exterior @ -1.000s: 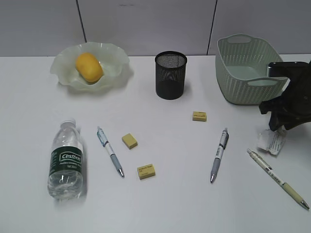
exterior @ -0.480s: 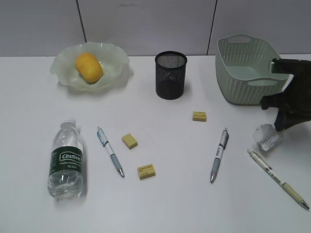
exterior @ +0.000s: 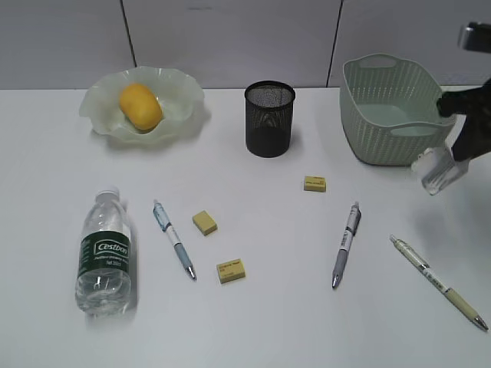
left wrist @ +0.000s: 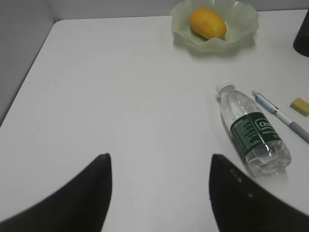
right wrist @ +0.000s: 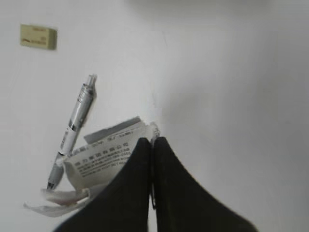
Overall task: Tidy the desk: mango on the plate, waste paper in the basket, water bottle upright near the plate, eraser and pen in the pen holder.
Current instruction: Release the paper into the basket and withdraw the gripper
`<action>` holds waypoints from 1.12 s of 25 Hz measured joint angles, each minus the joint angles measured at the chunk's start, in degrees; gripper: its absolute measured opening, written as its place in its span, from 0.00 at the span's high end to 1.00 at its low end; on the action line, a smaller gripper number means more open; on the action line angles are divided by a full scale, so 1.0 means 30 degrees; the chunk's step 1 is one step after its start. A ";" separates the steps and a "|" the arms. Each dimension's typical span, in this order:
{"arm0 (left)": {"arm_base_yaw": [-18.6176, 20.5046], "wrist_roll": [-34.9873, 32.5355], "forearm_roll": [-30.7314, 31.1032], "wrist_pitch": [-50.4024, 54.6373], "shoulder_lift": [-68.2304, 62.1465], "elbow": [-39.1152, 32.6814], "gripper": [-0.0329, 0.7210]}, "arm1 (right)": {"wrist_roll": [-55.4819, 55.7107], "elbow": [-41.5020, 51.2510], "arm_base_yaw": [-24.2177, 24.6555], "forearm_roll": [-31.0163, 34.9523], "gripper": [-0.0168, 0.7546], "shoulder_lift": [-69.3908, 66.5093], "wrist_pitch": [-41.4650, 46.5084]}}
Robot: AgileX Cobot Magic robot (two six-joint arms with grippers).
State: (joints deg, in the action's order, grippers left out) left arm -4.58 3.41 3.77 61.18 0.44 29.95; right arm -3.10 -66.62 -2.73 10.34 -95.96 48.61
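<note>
Right gripper [right wrist: 152, 145] clamped on waste paper [right wrist: 99, 159] (lifted off desk [exterior: 268, 322]), beside basket [exterior: 383, 115].

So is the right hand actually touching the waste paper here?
Touching. In the right wrist view the right hand is shut with its fingers pinched on the edge of the waste paper; the exterior view shows the paper hanging from it, off the desk.

Three pens [exterior: 175, 240] [exterior: 346, 244] [exterior: 438, 283] and three erasers [exterior: 204, 222] [exterior: 231, 270] [exterior: 314, 183]. One each: mango [exterior: 140, 106], plate [exterior: 103, 96], bottle [exterior: 103, 253], pen holder [exterior: 269, 119], basket [exterior: 383, 119], scrap of paper [exterior: 436, 170].
</note>
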 joint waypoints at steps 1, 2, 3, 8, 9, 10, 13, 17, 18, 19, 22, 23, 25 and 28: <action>0.0000 0.0000 0.0000 0.0000 0.0000 0.0000 0.32 | 0.0000 -0.0361 0.0000 0.0020 0.96 0.0210 0.0121; 0.0000 0.0000 0.0000 0.0000 0.0000 0.0000 0.32 | 0.0000 -0.0844 0.0000 0.0020 0.96 0.0294 0.0152; 0.0000 0.0000 0.0000 0.0000 0.0000 0.0000 0.32 | 0.0000 -0.1437 0.0000 0.0020 0.96 0.0293 0.0152; 0.0000 0.0000 0.0000 0.0000 0.0000 0.0000 0.32 | 0.0040 -0.5206 0.0000 -0.0555 0.96 -0.0842 0.0134; 0.0000 0.0000 0.0000 0.0000 0.0000 0.0000 0.32 | 0.0077 -0.6096 0.0000 -0.0809 0.96 -0.1392 0.0117; 0.0000 0.0000 0.0000 0.0000 0.0000 0.0000 0.32 | 0.0117 -0.6972 0.0000 -0.1014 0.96 -0.2013 0.0099; 0.0000 0.0000 0.0000 0.0000 0.0000 0.0000 0.32 | 0.0316 -0.9382 0.0000 -0.1607 0.96 -0.3950 0.0101; 0.0000 0.0000 0.0000 0.0000 0.0000 0.0000 0.32 | 0.0381 -1.2608 0.0000 -0.1846 0.96 -0.6682 0.0186; 0.0000 0.0000 0.0000 0.0000 0.0000 0.0000 0.32 | 0.0423 -1.3283 0.0000 -0.1865 0.96 -0.7399 0.0307; 0.0000 0.0000 0.0000 0.0000 0.0000 0.0000 0.32 | 0.0512 -1.4056 0.0000 -0.1865 0.96 -0.7985 0.0489; 0.0000 0.0000 0.0000 0.0000 0.0000 0.0000 0.32 | 0.0740 -1.5856 0.0000 -0.1884 0.96 -0.9641 0.1196; 0.0000 0.0000 0.0000 0.0000 0.0000 0.0000 0.32 | 0.0873 -1.6309 0.0000 -0.1902 0.96 -1.0026 0.1371; 0.0000 0.0000 0.0000 0.0000 0.0000 0.0000 0.32 | 0.1032 -1.6771 0.0000 -0.1937 0.93 -1.0406 0.1492; 0.0000 0.0000 0.0000 0.0000 0.0000 0.0000 0.32 | 0.1624 -1.6944 0.0000 -0.2292 0.71 -1.0481 0.1492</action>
State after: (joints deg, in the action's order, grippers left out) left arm -4.58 3.41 3.77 61.18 0.44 29.95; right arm 1.77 -117.45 -2.73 3.47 -127.40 53.08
